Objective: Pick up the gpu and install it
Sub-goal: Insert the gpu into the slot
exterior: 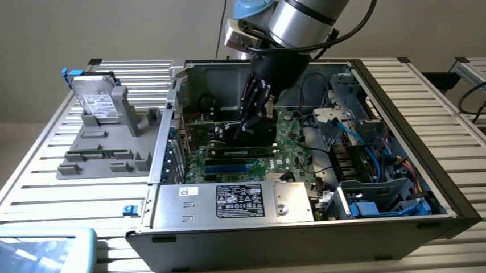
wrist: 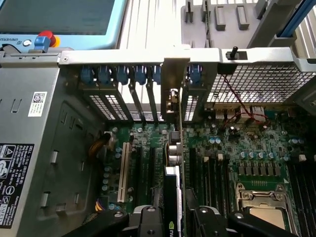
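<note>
The gpu (wrist: pixel 174 168) stands on edge, pinched between the jaws from both sides, its silver bracket (wrist: pixel 174 84) (at the rear slot openings) above the motherboard (wrist: pixel 237 148) inside the open computer case (exterior: pixel 448 199) on the desk (exterior: pixel 38 187).

Obs., exterior view: open computer case (exterior: pixel 220 77) sits mid-frame on the slatted table (exterior: pixel 45 190) in front of me. Its green motherboard (exterior: pixel 287 128) is exposed, with the silver power supply (exterior: pixel 173 206) at the near edge. Frame left: labelled hard drive (exterior: pixel 99 102) leaning on a grey fixture (exterior: pixel 99 154). Lower left corner: teal screen unit (exterior: pixel 45 250).
</note>
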Controlling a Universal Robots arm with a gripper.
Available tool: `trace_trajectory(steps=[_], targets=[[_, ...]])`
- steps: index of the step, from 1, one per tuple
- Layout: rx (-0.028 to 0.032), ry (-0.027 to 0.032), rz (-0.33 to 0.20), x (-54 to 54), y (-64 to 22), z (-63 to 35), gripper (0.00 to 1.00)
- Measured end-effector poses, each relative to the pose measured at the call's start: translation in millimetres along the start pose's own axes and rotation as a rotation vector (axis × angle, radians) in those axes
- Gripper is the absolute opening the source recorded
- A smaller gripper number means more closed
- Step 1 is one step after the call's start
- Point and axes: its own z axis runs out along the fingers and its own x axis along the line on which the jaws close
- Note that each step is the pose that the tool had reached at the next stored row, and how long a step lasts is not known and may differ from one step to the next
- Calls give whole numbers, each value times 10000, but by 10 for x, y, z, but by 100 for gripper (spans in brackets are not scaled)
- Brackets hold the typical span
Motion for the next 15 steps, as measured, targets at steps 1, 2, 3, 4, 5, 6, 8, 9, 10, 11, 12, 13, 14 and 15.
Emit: trace_trajectory(steps=[1,2,3,4,5,6,8,9,10,11,12,13,14,15], targets=[[0,0,-1,0,0,0,28],[-1,2,0,0,0,0,28],[-7,7,4,-2,-2,4,28],[-16,15,7,-8,-4,8,28],[-35,25,12,-18,-7,14,28],[-55,30,18,-28,-10,21,28],[-102,40,35,-46,-17,40,28],[-122,55,45,-54,-20,47,28],[-126,77,59,-66,-24,58,28],[-127,93,69,-75,-28,69,28],[-128,101,84,-79,-32,76,28],[-129,111,106,-80,-33,78,28],[-130,118,125,-81,-34,80,28],[-132,122,149,-82,-34,83,28]])
